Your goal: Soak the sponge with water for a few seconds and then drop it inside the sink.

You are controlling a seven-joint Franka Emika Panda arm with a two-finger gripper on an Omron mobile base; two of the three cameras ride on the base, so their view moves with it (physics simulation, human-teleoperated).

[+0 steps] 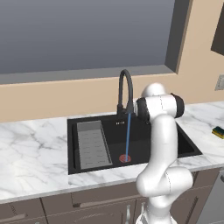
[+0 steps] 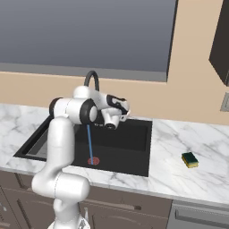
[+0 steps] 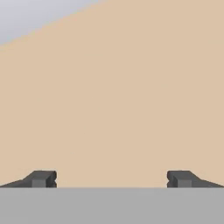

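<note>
The sponge [image 2: 190, 159], yellow with a dark green top, lies on the marble counter well to the right of the sink [image 2: 129, 143]; it also shows at the right edge of the left base view [image 1: 218, 131]. A thin blue stream of water [image 1: 128, 135] falls from the black arched faucet [image 1: 125, 89] onto the red drain [image 1: 125, 158]. My gripper [image 2: 126, 108] hovers above the basin near the faucet, pointing at the beige wall, far left of the sponge. Its fingertips [image 3: 43, 178] stand wide apart with nothing between them, so the gripper [image 3: 111, 179] is open.
A grey ribbed tray [image 1: 93, 144] fills the left part of the sink. Marble counter [image 1: 30, 148] runs on both sides. A window [image 1: 83, 35] sits above the beige wall, and a wall outlet [image 2: 225, 102] is at the far right. Cabinet fronts lie below.
</note>
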